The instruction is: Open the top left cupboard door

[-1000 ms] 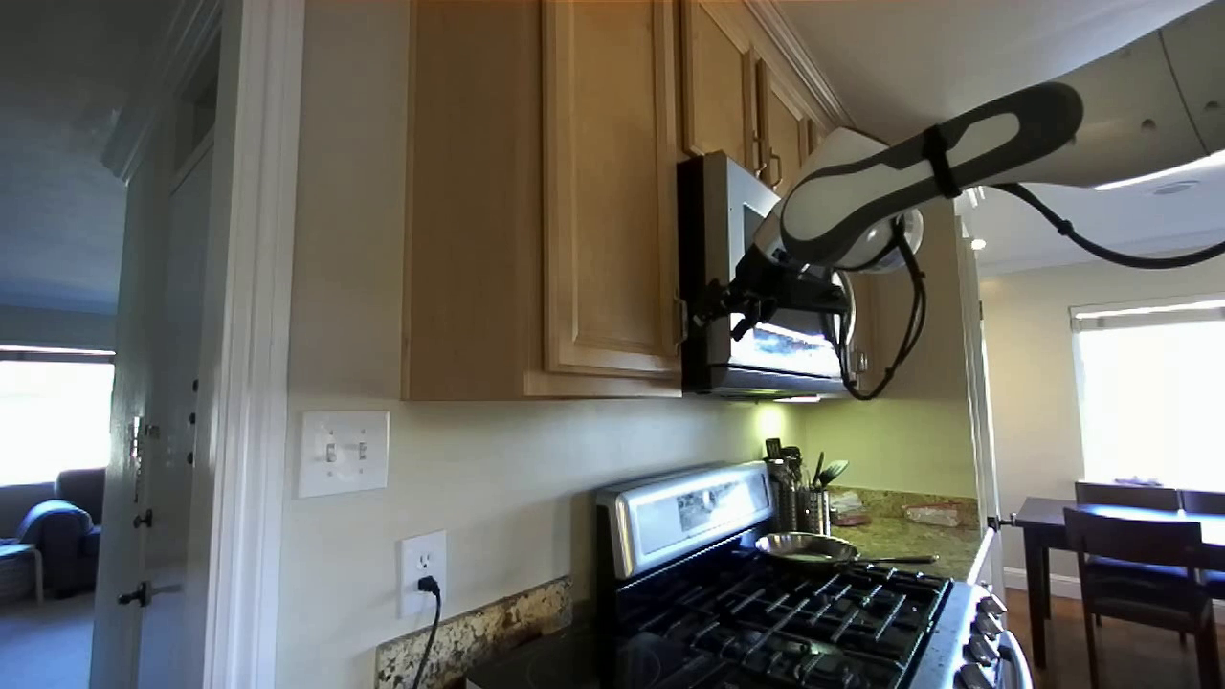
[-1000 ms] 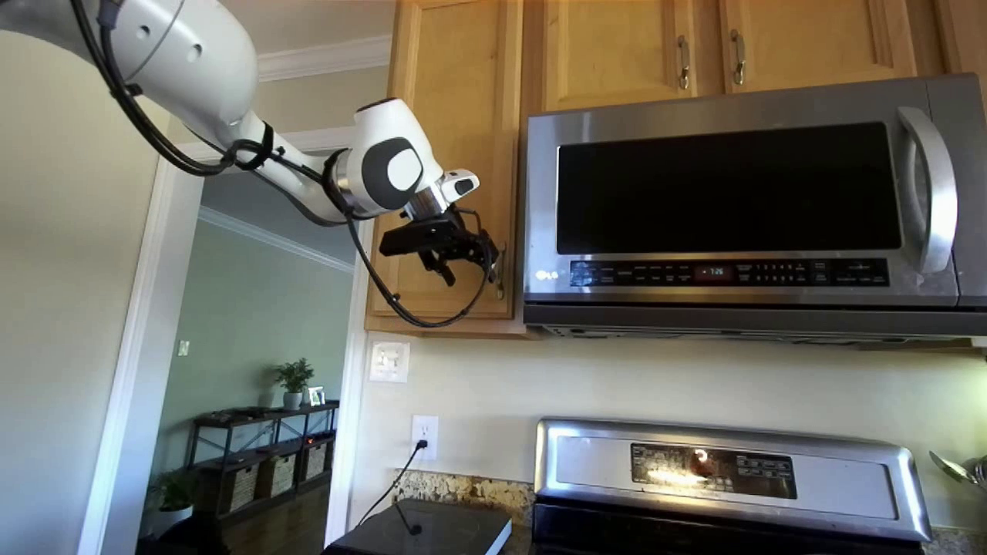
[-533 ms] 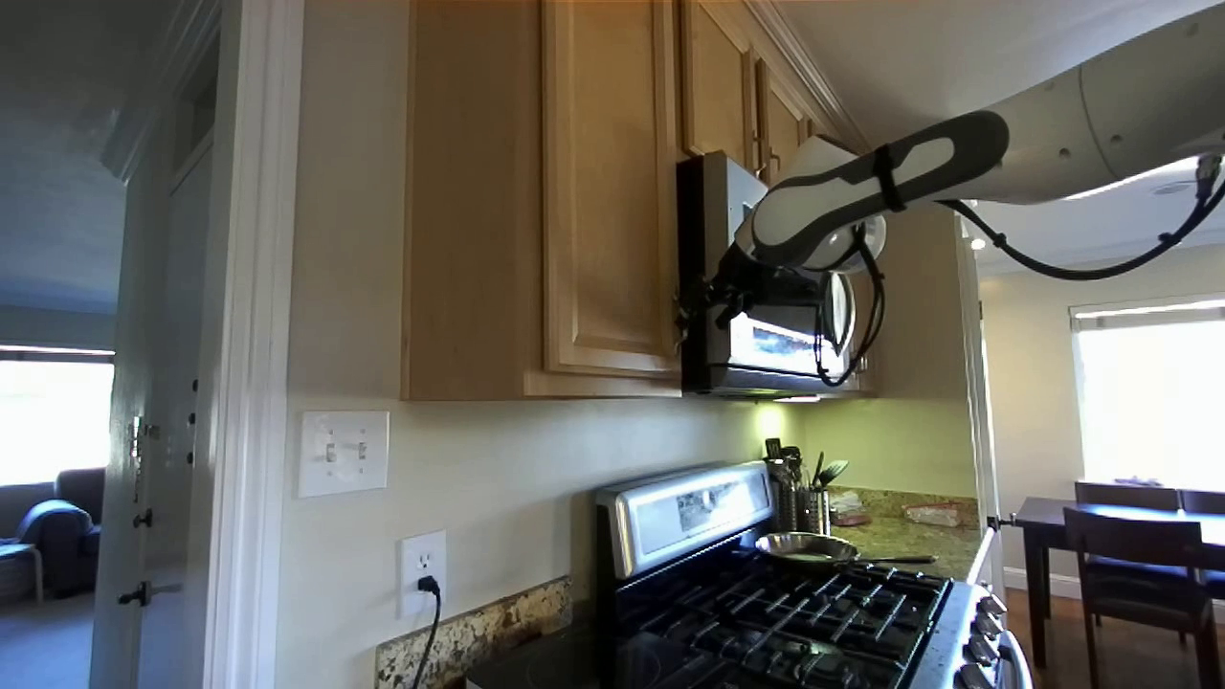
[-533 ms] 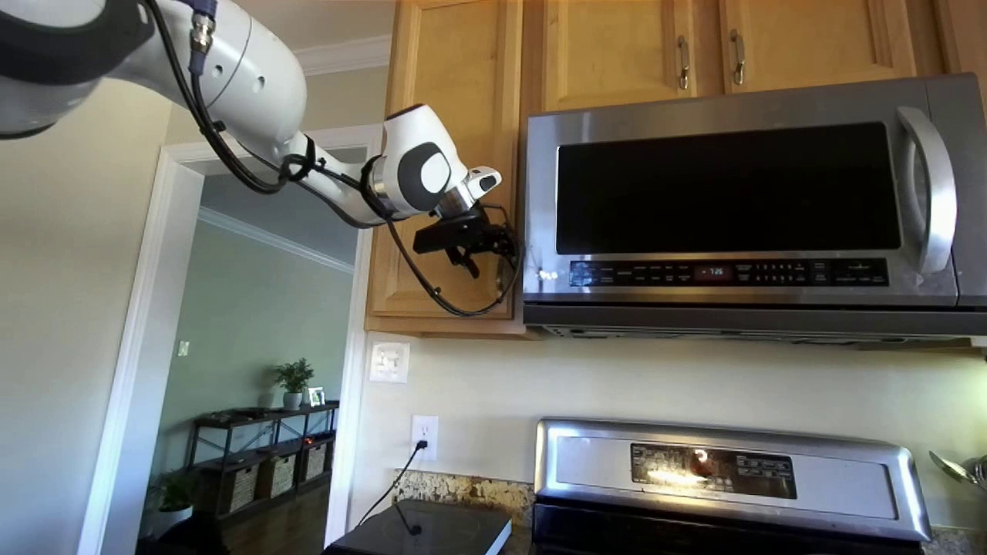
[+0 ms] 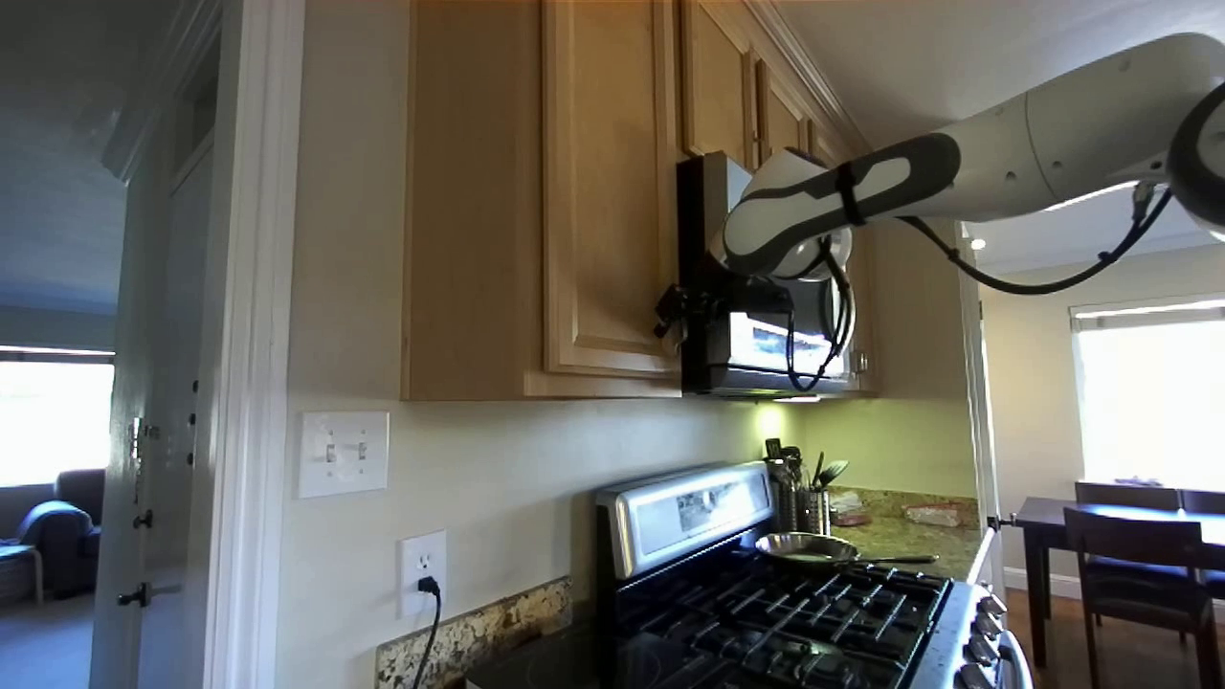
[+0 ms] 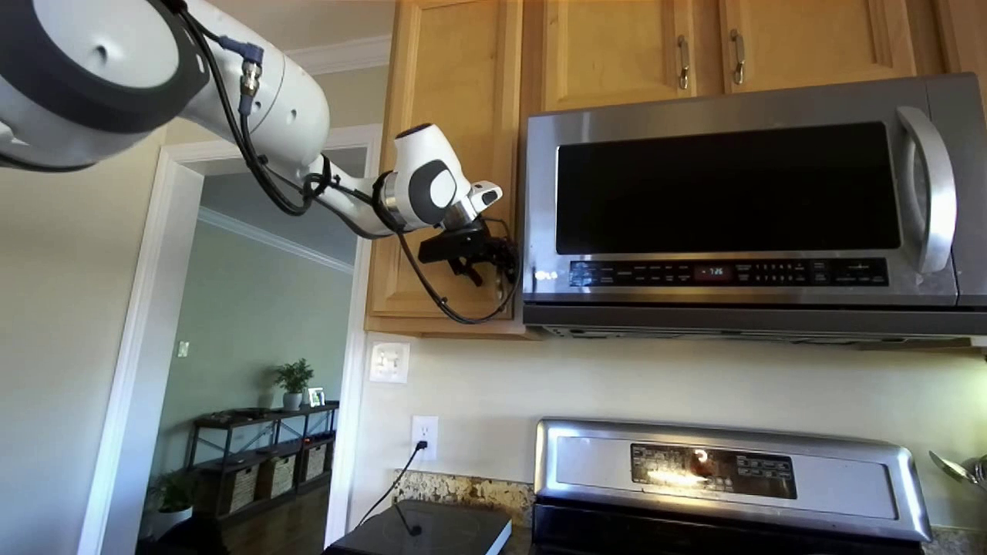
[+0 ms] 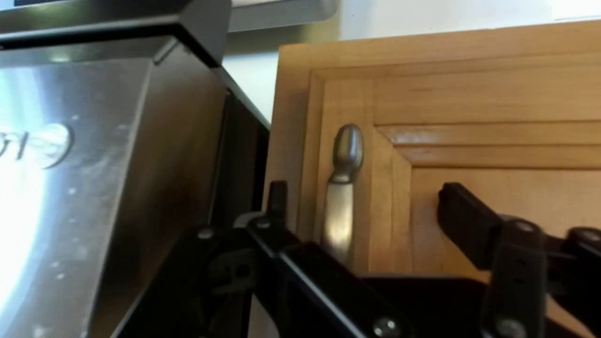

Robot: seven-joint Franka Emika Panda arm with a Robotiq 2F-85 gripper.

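Wrist view: cupboard door [image 7: 450,145] at right, just beside the microwave [image 7: 103,188]; door flush with its cabinet [image 5: 469,211] as far as I can see. One end of its handle [image 7: 340,206] is hidden behind my gripper [image 7: 364,199]. Jaws stand spread, one on the microwave side of the handle, the other over the door; contact I cannot tell. In both exterior views I make the jaws out only as a dark jumble of parts. Door top is cut off in both; in an exterior view the arm [image 6: 304,142] also covers part of its face.

Room: kitchen. Stove [image 5: 660,541] below the microwave, pan [image 5: 807,547] on its black grates [image 5: 842,612]; past it, a speckled stone worktop [image 5: 900,538]. Cream wall [image 5: 354,268] carries a switch plate [image 5: 345,455] and an outlet [image 5: 421,555] with a plug [image 5: 428,585] in it.

Materials: door in light, smooth-grained wood, flat panel inside a stepped frame. Handle slim, dull metal, swelling to a rounded tip. Microwave stainless steel, glare over the front, logo [image 7: 49,144] upside down from my wrist camera.
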